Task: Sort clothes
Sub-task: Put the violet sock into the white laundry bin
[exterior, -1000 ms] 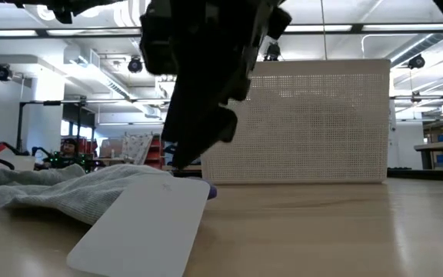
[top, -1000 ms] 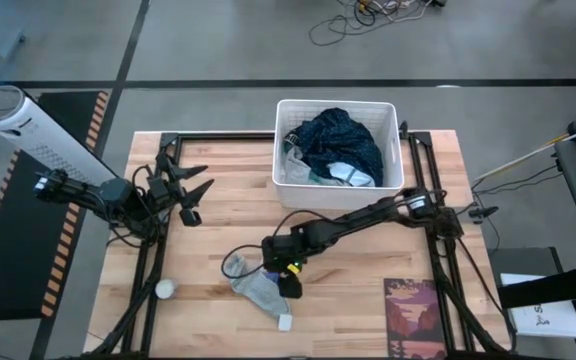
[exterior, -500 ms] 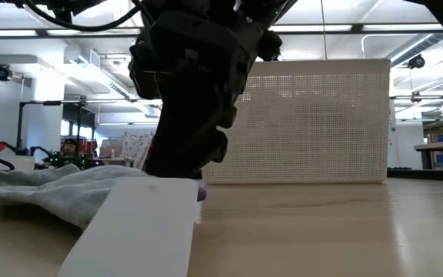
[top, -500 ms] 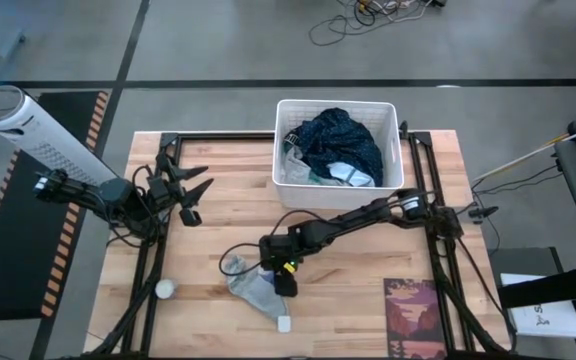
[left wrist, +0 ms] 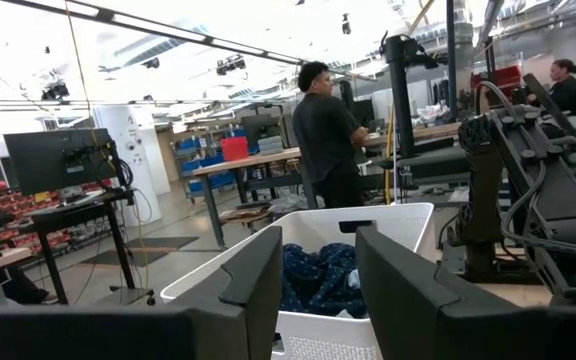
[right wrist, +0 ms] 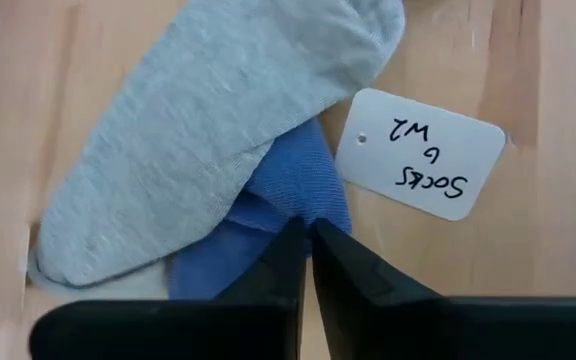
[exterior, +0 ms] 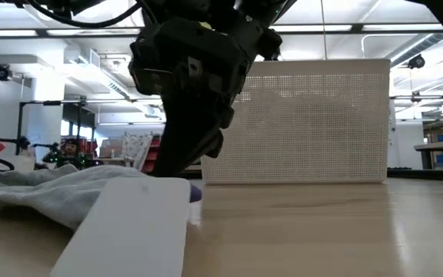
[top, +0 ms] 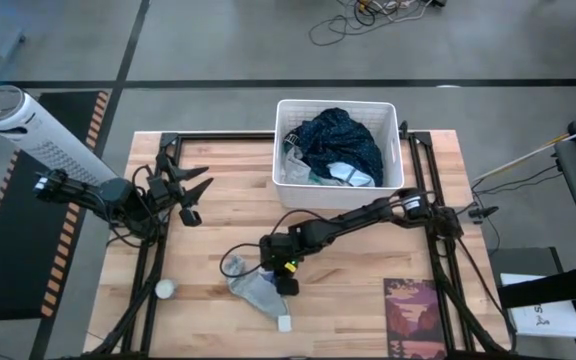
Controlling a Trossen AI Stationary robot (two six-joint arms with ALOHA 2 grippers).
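A grey sock (right wrist: 218, 130) lies on top of a blue sock (right wrist: 288, 200) on the wooden table, near its middle front. A white paper tag (right wrist: 418, 150) lies beside them. My right gripper (top: 281, 277) stands over the socks (top: 255, 290), shut on the blue one. A white basket (top: 338, 105) at the table's far side holds dark blue and white clothes (top: 338, 140). My left gripper (top: 196, 200) hovers open over the table's left part with nothing between its fingers. My right gripper pinches a raised bit of the blue sock (right wrist: 306, 212) between its two fingertips, at the sock's end beside the tag. The fingers come from above, pointing down. Both socks still lie flat on the table, the grey one overlapping the blue.
A dark red patterned mat (top: 418, 315) lies at the table's near right corner. A small white ball (top: 165, 289) sits near the left front. In the low view the tag (exterior: 129, 231) leans close in front of the camera.
My right gripper has gone a little toward the table's far side and settled onto the socks. In the low view the white tag has swung and shifted leftward. My left arm has kept still.
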